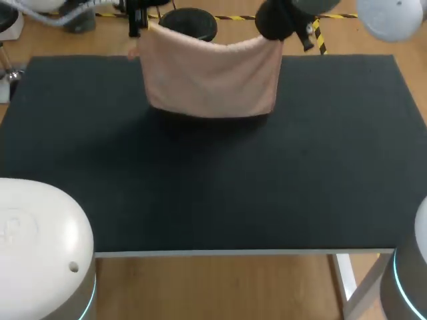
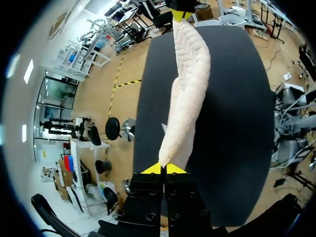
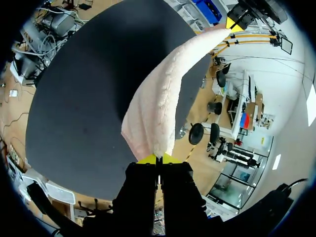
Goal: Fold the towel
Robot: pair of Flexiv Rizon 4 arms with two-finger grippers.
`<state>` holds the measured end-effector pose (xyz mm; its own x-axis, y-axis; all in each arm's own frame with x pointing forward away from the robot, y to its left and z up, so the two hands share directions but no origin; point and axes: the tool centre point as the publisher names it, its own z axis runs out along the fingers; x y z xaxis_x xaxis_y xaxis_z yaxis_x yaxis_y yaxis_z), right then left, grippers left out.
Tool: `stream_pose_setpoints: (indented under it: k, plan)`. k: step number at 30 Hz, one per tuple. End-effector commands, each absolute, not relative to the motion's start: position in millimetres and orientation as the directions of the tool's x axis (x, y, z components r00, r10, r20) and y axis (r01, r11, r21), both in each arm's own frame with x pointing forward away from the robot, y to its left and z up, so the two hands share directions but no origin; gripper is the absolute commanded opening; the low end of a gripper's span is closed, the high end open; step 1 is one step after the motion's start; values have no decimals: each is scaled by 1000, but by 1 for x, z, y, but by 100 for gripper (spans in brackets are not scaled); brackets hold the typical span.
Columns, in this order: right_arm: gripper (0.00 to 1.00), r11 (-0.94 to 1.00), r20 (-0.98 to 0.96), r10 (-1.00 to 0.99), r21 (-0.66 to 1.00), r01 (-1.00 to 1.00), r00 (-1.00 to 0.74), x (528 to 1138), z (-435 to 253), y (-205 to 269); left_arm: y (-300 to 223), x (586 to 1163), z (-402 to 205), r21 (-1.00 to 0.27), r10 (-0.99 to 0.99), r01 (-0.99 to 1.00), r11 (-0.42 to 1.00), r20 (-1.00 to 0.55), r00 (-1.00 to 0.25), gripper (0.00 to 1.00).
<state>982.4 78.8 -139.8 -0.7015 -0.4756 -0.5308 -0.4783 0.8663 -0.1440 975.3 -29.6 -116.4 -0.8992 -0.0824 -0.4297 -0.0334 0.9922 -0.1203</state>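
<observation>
Towel (image 1: 212, 77) hangs at the 12 o'clock edge of the table (image 1: 200, 187), its top hem stretched 9-to-3 between both arms. Left gripper (image 2: 164, 169) pinches one top corner tight, and right gripper (image 3: 157, 159) pinches the other. Neither arm is nearer. The free hem drops toward 6, so I'd lay it down that way.

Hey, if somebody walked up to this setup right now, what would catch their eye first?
The pale pink towel stands out: it hangs stretched like a curtain over the far side of the dark table. One upper corner is pinched in the left gripper and the other in the right gripper, each with its yellow-tipped fingers closed on the cloth.
</observation>
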Motion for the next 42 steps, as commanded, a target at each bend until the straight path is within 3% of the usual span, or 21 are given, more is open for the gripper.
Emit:
stream_pose_setpoints:
  k: [1,22,31,42]
  plan:
    - [0,874,-514,-466,-139,-466,-720,973,-161,74,-30,971,-145,-127,-86,-39,991,-394,-915,0]
    - [0,934,-295,-356,-137,-330,-887,998,-303,62,-36,1008,-285,-79,-148,-140,987,-109,-983,0]
    - [0,938,-288,-343,-158,-309,-894,1022,-336,58,-37,1036,-333,-74,-155,-150,986,-72,-985,0]
    - [0,943,-311,-330,-148,-298,-891,1050,-348,63,-36,1071,-342,-57,-130,-126,990,-78,-988,0]
